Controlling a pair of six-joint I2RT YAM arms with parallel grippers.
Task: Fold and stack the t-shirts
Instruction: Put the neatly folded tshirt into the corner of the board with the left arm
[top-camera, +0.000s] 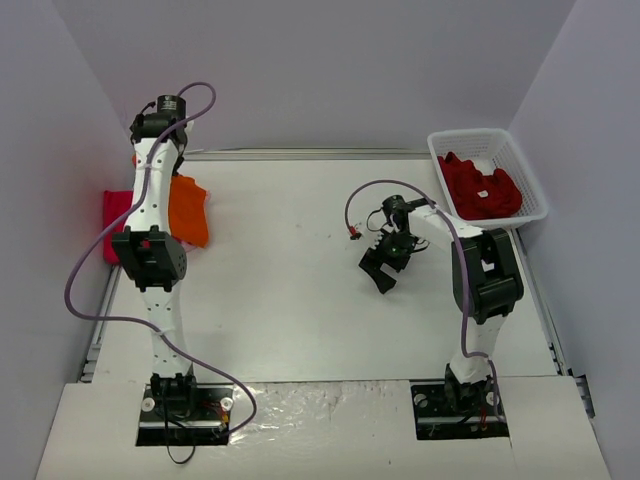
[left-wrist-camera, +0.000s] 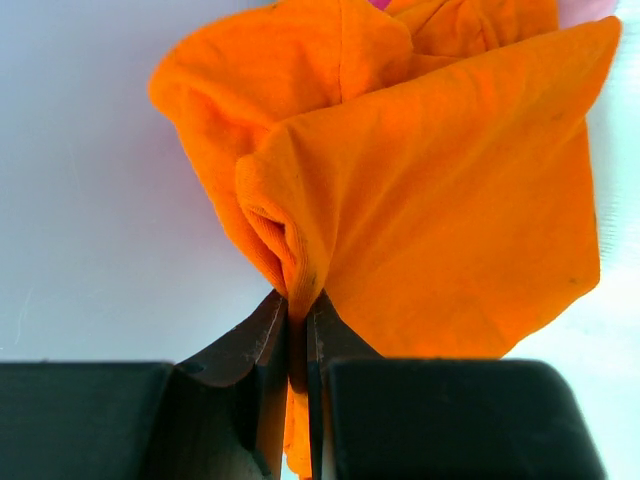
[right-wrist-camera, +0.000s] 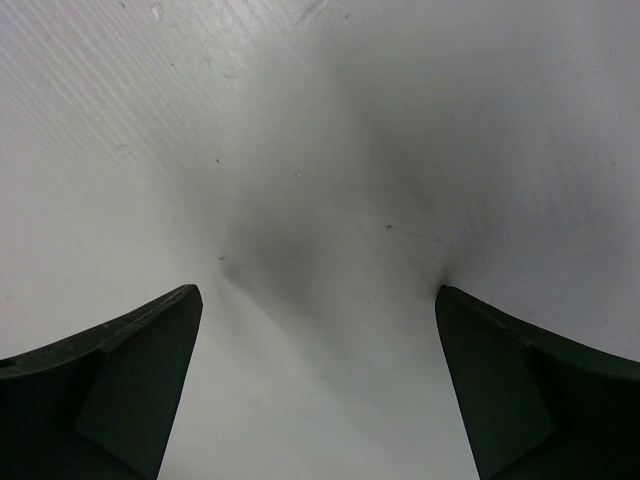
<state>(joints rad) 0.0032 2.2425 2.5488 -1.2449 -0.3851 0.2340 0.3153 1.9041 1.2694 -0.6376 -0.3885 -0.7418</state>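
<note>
A bright orange t-shirt (left-wrist-camera: 430, 200) hangs bunched in front of my left gripper (left-wrist-camera: 297, 300), which is shut on a fold of it. From above, the orange t-shirt (top-camera: 188, 210) sits at the table's far left, beside my left arm, partly over a magenta-pink t-shirt (top-camera: 115, 215). The left fingers are hidden under the arm in that view. Dark red t-shirts (top-camera: 480, 185) lie heaped in the white basket (top-camera: 535, 185). My right gripper (top-camera: 383, 272) hovers right of the table's middle. Its jaws (right-wrist-camera: 317, 290) stand open over bare white table, holding nothing.
The white lattice basket sits at the table's far right corner. Grey walls close in the table on the left, back and right. A purple cable loops from each arm.
</note>
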